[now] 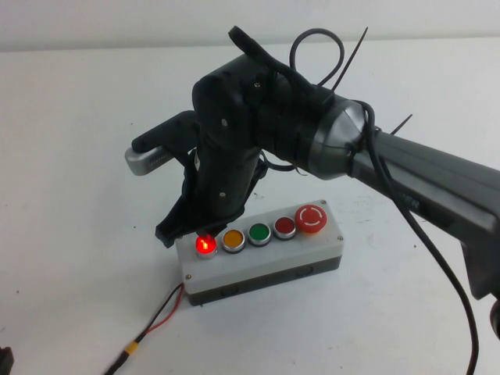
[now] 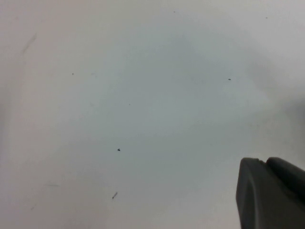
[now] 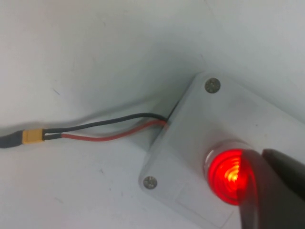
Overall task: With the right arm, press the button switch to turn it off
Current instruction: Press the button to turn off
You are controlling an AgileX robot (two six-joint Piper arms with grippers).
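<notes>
The button switch sat at the left end of the row on the grey switch box, and it glowed bright red, so it was not yet off. Beside it came the orange button, the green button, the darker red button and the mushroom button.

The right gripper hung just above this glowing button; in the right wrist view a dark fingertip covered its edge. The claw was closed.

The left gripper was parked over bare table, and it was also closed.

The risk, I think, was a press off centre: the tip could slide off the rim, or touch the orange neighbour. A sideways push could also shift the light box on its red and black wires.
</notes>
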